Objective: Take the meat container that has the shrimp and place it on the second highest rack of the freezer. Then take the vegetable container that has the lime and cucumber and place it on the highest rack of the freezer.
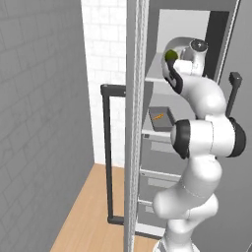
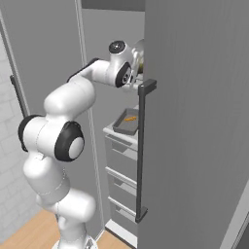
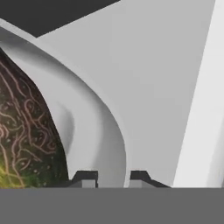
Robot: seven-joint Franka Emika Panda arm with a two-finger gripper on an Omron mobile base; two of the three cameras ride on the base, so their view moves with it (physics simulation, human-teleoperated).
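Observation:
The vegetable container [image 3: 98, 127], a pale round bowl, sits on the highest rack [image 1: 153, 78] of the freezer [image 1: 197, 19]. The dark green lime [image 1: 171, 55] lies in it and looms at the left of the hand view [image 3: 26, 140]. The cucumber is hidden. My gripper [image 3: 112, 177] is shut on the vegetable container, its two tips on either side of the rim. One rack lower rests the meat container [image 1: 161, 119], a dark grey tray [image 2: 127, 122], with the orange shrimp [image 1: 157, 117] in it [image 2: 130, 118].
The freezer's left door [image 1: 133, 123] stands open, edge-on, with a black bar handle [image 1: 107, 152]. The right door [image 2: 194, 121] with its own handle [image 2: 141, 151] crowds the opening. Grey drawers [image 2: 121, 165] lie below the racks. Wooden floor [image 1: 88, 211] is at the lower left.

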